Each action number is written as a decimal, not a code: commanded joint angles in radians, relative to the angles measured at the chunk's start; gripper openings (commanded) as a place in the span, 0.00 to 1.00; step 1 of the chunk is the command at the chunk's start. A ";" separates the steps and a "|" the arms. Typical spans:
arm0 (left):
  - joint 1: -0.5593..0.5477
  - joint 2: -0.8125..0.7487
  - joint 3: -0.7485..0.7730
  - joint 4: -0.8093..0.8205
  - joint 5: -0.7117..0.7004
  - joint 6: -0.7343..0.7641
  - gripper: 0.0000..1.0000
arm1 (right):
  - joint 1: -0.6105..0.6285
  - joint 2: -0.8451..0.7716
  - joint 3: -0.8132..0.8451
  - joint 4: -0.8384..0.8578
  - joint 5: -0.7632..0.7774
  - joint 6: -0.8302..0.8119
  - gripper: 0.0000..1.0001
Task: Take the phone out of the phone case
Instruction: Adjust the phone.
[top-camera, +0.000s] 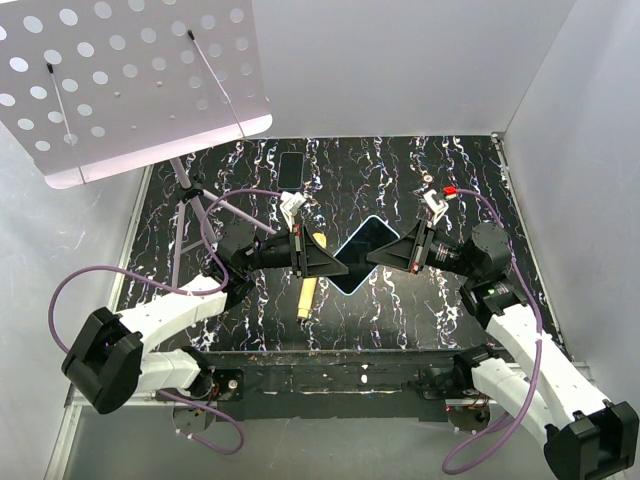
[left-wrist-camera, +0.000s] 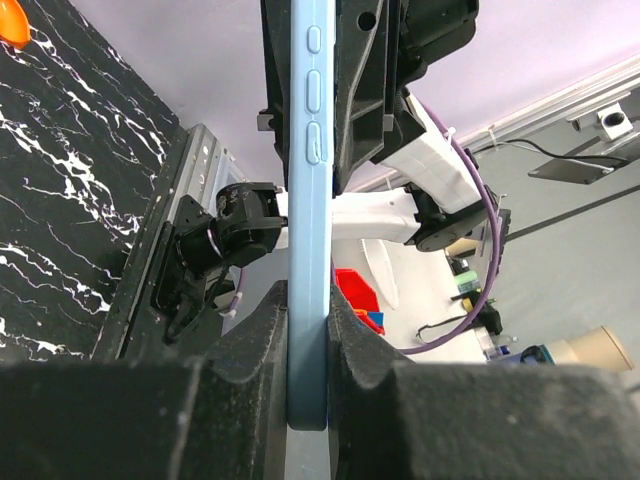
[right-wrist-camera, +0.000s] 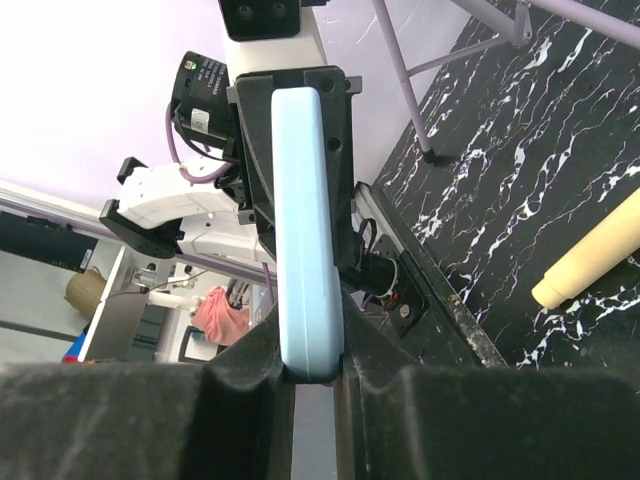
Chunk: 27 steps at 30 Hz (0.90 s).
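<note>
A phone (top-camera: 358, 262), dark screen up, sits inside a light blue phone case (top-camera: 375, 222) and is held above the middle of the table between both grippers. My left gripper (top-camera: 338, 263) is shut on the case's left end. In the left wrist view its edge, with side buttons, shows as the case (left-wrist-camera: 308, 200) running up from the left gripper (left-wrist-camera: 308, 350), black pads (left-wrist-camera: 250, 350) pressed on both faces. My right gripper (top-camera: 380, 250) is opening around the opposite end. In the right wrist view the case (right-wrist-camera: 305, 220) stands between that gripper's (right-wrist-camera: 312, 350) jaws.
A cream cylinder (top-camera: 306, 295) lies on the black marbled table (top-camera: 400, 300) below the left gripper, also seen as the cylinder (right-wrist-camera: 590, 265). A dark flat rectangle (top-camera: 292, 168) lies at the back. A small red object (top-camera: 450, 190) sits back right. A perforated white music stand (top-camera: 130, 80) with tripod legs (top-camera: 190, 215) stands at left.
</note>
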 joint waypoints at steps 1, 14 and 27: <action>-0.007 -0.013 0.028 0.015 0.032 0.012 0.00 | -0.010 0.004 0.075 0.003 0.027 -0.008 0.28; -0.007 -0.004 -0.020 0.218 0.018 -0.153 0.00 | -0.013 0.066 0.128 0.047 0.001 -0.014 0.68; -0.007 0.008 -0.021 0.210 0.015 -0.140 0.00 | 0.002 0.148 0.157 0.047 -0.051 -0.028 0.17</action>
